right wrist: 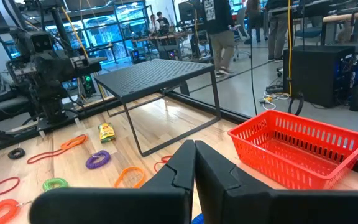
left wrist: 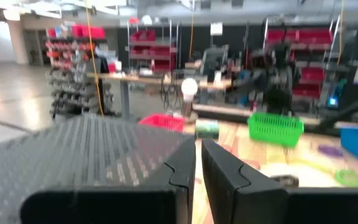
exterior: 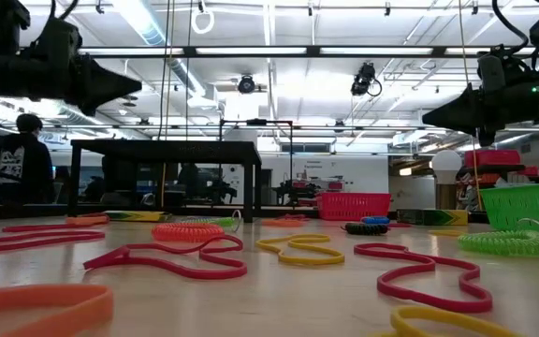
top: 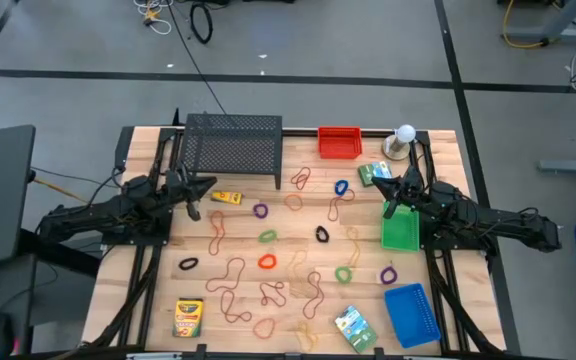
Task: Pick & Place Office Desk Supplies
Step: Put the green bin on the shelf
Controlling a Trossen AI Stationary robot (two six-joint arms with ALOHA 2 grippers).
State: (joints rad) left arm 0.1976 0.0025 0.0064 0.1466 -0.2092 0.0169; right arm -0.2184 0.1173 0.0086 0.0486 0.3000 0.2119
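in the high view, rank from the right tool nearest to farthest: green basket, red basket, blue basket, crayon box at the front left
Measured from the right tool in the high view:
1. Green plastic mesh basket, right beside the tool, just toward the front.
2. Red plastic mesh basket, at the back edge, toward the middle.
3. Blue plastic mesh basket, front right corner.
4. Yellow-green crayon box, front left, clearly farthest.
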